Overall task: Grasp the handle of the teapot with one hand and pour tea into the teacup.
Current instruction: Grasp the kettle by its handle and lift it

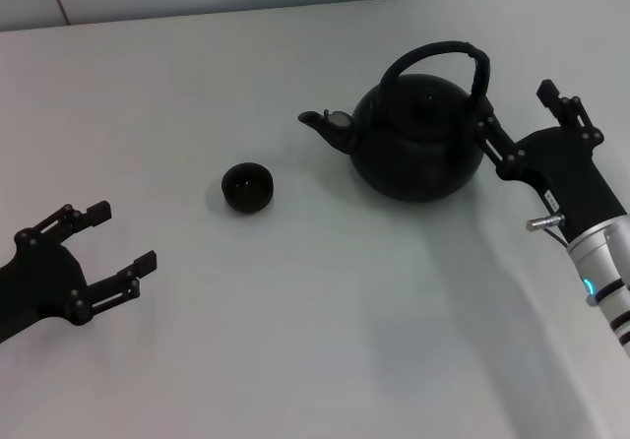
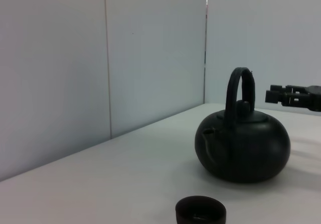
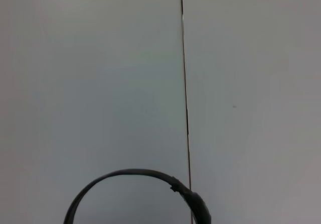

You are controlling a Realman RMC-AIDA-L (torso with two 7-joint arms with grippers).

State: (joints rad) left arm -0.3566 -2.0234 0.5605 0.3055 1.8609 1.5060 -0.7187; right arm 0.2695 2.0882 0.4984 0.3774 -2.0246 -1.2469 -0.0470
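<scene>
1. Your reference is the teapot (image 1: 411,144): a round glossy black pot standing upright on the white table (image 1: 315,341). In the head view its short spout (image 1: 325,126) points toward the robot's left.
2. The handle (image 1: 438,57) arches upright over the lid. Its thicker ribbed section sits on the side away from the spout. The right wrist view shows only the top of this hoop (image 3: 140,176) against the pale wall (image 3: 90,83).
3. The right gripper (image 1: 520,119), the hand on the silver-white forearm, is just beside the teapot on the side opposite the spout. Its fingers are spread apart and hold nothing. One finger (image 1: 492,136) lies close against the pot's body below the ribbed section; you cannot tell from these views whether it touches. The other finger is farther out from the pot. In the left wrist view this gripper (image 2: 293,96) shows past the handle at about handle height.
4. The teacup (image 1: 246,185) stands upright on the table, apart from the teapot, off the spout side and a little nearer the robot. No liquid is visible at the spout.
5. The left gripper (image 1: 113,237) is well apart from the teapot, beyond the teacup toward the robot, with its fingers wide open and empty.
</scene>
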